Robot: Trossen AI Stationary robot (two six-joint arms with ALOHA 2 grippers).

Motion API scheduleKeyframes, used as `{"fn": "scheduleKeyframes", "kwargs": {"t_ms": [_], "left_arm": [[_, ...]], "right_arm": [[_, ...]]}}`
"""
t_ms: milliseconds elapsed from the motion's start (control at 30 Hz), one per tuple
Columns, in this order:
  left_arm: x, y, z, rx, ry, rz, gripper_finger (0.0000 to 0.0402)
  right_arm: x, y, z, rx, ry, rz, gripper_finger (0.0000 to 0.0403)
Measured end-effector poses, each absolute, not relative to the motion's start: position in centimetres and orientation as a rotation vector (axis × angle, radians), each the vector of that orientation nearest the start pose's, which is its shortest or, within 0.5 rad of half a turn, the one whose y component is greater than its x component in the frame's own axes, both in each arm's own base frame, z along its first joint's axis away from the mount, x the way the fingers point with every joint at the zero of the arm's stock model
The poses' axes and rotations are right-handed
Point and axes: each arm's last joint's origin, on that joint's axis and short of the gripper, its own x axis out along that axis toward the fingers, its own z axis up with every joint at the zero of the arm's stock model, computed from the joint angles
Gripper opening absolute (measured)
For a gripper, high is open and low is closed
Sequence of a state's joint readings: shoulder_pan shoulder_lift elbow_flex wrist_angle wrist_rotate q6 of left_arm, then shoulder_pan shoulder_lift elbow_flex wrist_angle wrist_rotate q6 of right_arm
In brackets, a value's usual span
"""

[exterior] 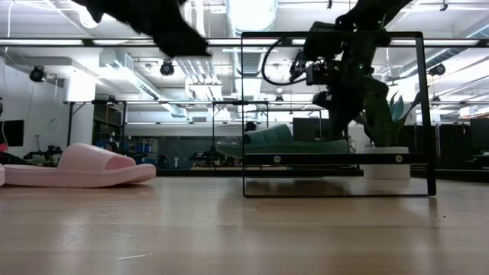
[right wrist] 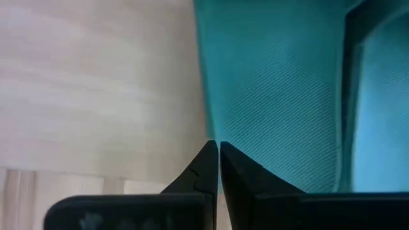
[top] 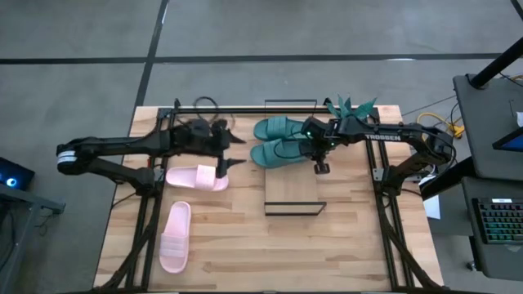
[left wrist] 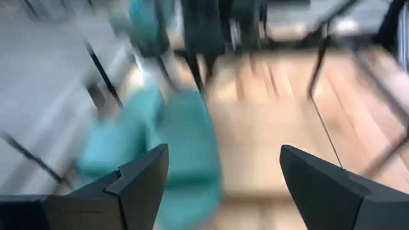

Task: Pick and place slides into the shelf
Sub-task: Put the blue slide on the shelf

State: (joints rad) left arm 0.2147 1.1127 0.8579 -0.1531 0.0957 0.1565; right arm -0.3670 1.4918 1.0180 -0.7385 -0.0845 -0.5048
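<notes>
Two teal-green slides lie side by side, soles down, on the far part of the light-wood shelf. One shows in the low view as a teal slide on the plank. Two pale pink slides rest flat on the tabletop, left of the shelf. My right gripper is shut and hangs over the right ends of the teal slides. My left gripper is open, in the air between the pink slide and the teal pair, and blurred. My right gripper points down from above with its shut fingertips at the side edge of a teal slide, where it meets the shelf plank. I cannot tell whether they touch the slide. The slide lies flat on the plank.
The shelf's thin dark frame rises around the plank and stands upright at its near end. Dark arm mounts and rails run along the table's left and right sides. A potted plant stands at the far edge.
</notes>
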Motion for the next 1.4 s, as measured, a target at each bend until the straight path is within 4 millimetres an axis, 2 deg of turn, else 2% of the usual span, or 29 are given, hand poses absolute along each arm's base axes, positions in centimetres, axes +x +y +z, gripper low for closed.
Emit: {"fn": "scheduleKeyframes", "kwargs": {"t_ms": [100, 333, 533, 800, 1067, 1200, 1400], "left_arm": [[25.0, 4.5, 27.3, 0.023, 0.540, 0.039, 0.0283], [28.2, 4.4, 22.6, 0.001, 0.726, -0.004, 0.0283], [30.0, 4.7, 20.6, 0.007, 0.794, -0.012, 0.0283], [31.2, 4.9, 19.8, 0.021, 0.800, -0.018, 0.0283], [31.3, 5.0, 19.7, 0.031, 0.784, -0.016, 0.0278], [31.3, 5.0, 19.7, 0.049, 0.786, -0.020, 0.0240], [31.3, 5.0, 19.7, 0.070, 0.787, -0.030, 0.0141]], "right_arm": [[26.5, -9.9, 22.6, -0.180, 1.178, 0.047, 0.0009], [27.5, -10.3, 24.7, -0.208, 1.096, 0.021, 0.0009], [27.8, -10.4, 25.6, -0.217, 1.071, 0.013, 0.0009], [27.6, -10.4, 26.2, -0.230, 1.056, 0.002, 0.0009], [27.2, -10.2, 27.0, -0.239, 1.028, -0.007, 0.0009], [26.9, -10.1, 27.4, -0.251, 1.014, -0.009, 0.0009], [26.4, -10.0, 28.2, -0.274, 0.993, -0.011, 0.0009]]}}
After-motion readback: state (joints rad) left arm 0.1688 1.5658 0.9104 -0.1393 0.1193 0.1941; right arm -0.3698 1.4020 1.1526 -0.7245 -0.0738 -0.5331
